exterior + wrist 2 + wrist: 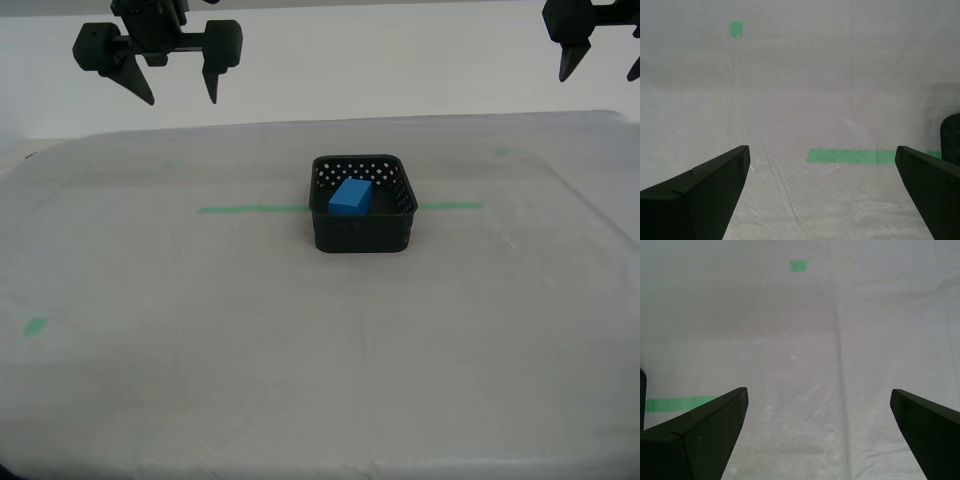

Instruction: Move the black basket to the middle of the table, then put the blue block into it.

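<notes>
Bare table (300, 380) nearest, blue block (351, 197) inside black basket (362, 203) (far wall hidden), both grippers spread wide, empty

Both of my arms end in matte black hardware. The pincer (172, 88) seen at the exterior view's left has a blocky black crossbar with rounded housings at each end, and two flat fingers tapering to sharp points. The other pincer (603, 68) shows only partly, with the same black pointed fingers. In the wrist views, my second pincer (822, 170) and my first pincer (819, 412) show broad, smooth black wedge fingers (695, 435) with a faint step line near the edge.
</notes>
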### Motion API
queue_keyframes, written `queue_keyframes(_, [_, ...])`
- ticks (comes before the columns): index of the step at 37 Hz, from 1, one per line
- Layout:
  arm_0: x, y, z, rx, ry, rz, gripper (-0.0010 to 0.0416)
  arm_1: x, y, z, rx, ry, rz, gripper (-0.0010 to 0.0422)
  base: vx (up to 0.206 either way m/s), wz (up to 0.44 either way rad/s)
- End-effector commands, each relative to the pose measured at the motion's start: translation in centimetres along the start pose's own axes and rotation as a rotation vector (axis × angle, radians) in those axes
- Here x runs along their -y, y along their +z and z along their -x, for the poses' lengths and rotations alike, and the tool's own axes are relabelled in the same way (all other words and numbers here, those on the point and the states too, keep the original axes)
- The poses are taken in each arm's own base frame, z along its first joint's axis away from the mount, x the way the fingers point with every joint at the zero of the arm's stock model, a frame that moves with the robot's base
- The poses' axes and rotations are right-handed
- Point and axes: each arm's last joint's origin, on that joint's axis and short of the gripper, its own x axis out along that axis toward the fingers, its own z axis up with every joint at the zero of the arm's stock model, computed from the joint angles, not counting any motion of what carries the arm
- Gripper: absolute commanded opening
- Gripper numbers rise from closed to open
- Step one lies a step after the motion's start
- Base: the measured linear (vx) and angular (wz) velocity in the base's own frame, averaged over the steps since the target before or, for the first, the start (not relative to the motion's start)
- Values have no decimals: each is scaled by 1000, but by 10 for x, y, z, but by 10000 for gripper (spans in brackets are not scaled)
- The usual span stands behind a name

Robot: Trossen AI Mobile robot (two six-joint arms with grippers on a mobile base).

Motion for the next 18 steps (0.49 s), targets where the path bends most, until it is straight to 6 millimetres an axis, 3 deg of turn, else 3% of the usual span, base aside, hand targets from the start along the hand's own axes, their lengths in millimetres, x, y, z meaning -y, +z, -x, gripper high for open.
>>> queue_keyframes(1, [0,0,0,2,0,0,398,0,0,0,1,-2,-1,400,0,0])
queue_keyframes(18, [0,0,0,2,0,0,398,0,0,0,1,-2,-1,400,0,0])
